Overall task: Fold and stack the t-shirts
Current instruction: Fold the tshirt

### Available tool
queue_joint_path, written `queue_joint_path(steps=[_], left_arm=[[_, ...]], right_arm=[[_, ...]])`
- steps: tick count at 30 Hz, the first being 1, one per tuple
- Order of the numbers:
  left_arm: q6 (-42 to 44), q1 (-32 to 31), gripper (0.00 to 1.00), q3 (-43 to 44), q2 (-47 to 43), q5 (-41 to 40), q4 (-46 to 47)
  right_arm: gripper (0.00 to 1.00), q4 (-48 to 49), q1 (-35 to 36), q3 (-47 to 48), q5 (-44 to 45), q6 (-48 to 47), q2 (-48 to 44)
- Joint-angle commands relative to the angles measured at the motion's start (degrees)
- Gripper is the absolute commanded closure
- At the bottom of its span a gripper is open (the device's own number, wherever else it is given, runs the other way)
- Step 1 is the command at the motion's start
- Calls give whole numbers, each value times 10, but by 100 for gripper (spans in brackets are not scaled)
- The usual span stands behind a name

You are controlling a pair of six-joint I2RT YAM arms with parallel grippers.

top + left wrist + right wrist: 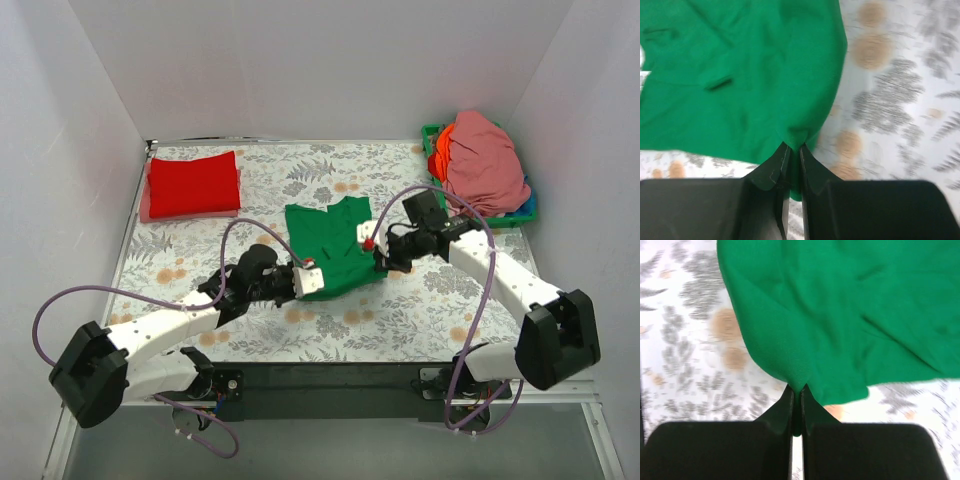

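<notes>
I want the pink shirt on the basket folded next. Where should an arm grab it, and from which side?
Probably a raised fold at the crest of the pink shirt, from above, with the nearer right pincer once it frees the green shirt. It lies heaped over the basket, edges draping down, so no flat hem offers itself.

Soft, even light filled the overhead view, bright off the white walls point(300, 60), with only faint shadows beneath the arms on the floral tablecloth point(400, 300); everything there was sharp. In the left wrist view the tablecloth pattern smeared toward 3 o'clock, and in the right wrist view toward 9 o'clock, while the green t-shirt point(740, 75) showed a crisp weave near centre. At 6 o'clock in both wrist views the black fingers point(770, 175) sat underexposed, nearly featureless.
</notes>
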Motion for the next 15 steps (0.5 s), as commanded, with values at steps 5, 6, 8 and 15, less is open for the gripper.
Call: queue_joint_path(steps=[5, 6, 8, 15], left_arm=[[25, 123, 100, 92, 120, 32, 184], [25, 132, 100, 119, 155, 32, 196], [41, 142, 100, 146, 193, 29, 210], [31, 183, 100, 199, 292, -3, 301]], right_arm=[[99, 35, -99, 190, 22, 70, 135], [99, 40, -105, 206, 19, 77, 167], [99, 56, -107, 253, 15, 92, 197], [99, 100, -117, 387, 33, 164, 329]])
